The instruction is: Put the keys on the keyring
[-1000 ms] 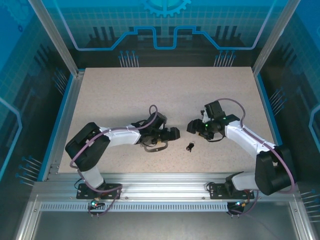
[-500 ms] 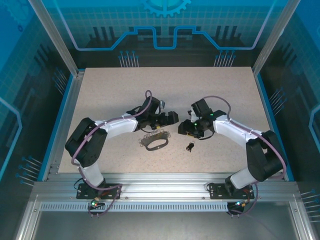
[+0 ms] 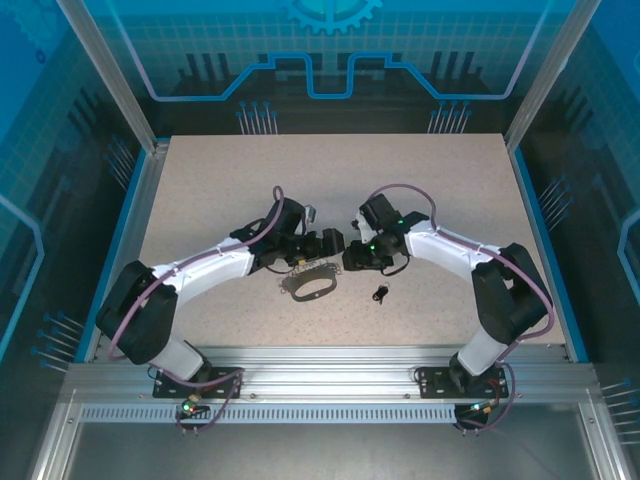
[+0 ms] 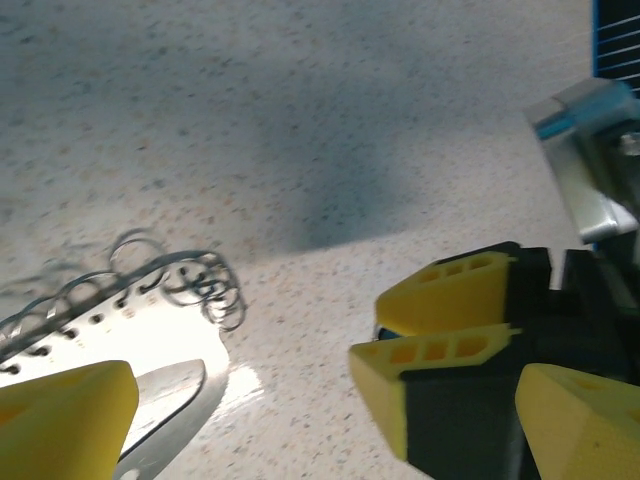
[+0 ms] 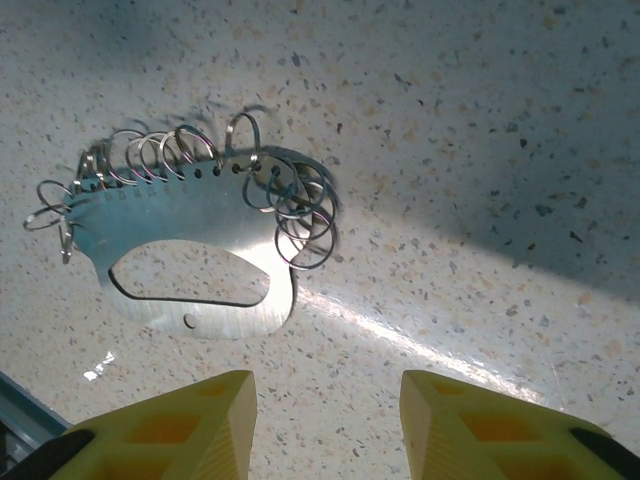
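The keyring (image 3: pixel 308 285) lies flat on the table (image 3: pixel 220 180), the keys (image 3: pixel 380 292) near but apart, with the left end effector (image 3: pixel 340 241) and right end effector (image 5: pixel 328 385) both fingers-apart, holding nothing.

Mid-frame in the overhead view, the left gripper (image 3: pixel 333 243) and right gripper (image 3: pixel 355 259) nearly met, crowding the space just above the keyring (image 3: pixel 310 286). The keys (image 3: pixel 380 292) lay apart at its lower right, ringed by bare table (image 3: pixel 330 170); the upper half stood open.
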Available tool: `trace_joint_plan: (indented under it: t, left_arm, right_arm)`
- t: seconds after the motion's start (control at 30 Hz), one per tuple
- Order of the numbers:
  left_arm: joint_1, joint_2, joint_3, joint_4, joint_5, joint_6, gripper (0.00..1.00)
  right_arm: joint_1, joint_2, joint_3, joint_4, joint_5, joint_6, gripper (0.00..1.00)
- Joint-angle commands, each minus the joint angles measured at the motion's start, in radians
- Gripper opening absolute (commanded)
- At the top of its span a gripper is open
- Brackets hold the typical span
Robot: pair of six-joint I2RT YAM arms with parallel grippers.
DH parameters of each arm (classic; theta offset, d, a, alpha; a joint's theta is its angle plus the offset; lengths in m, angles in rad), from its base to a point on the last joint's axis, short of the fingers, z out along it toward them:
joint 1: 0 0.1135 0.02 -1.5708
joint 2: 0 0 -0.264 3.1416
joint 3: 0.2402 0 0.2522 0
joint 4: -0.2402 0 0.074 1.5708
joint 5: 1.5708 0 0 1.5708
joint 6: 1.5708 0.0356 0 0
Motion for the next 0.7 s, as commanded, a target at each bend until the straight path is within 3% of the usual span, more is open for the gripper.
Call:
trace_joint_plan:
  t: [0.0, 0.27, 0.67]
  left_arm:
    - [0.000, -0.042, -0.007, -0.101, -0.067, -0.014, 0.99]
    - [0.002, -0.085, -0.077, -0.048, -0.077, -0.109, 0.99]
    - [0.060, -0.124, -0.062, -0.077, -0.124, -0.079, 0.99]
  right_arm:
    - [0.024, -0.026, -0.022, -0.017, 0.047, -0.050, 0.43]
    - [0.045, 0.002, -0.048, 0.066, 0.111, -0.157, 0.44]
    - [0.117, 0.092, -0.058, 0.143, 0.165, -0.221, 0.43]
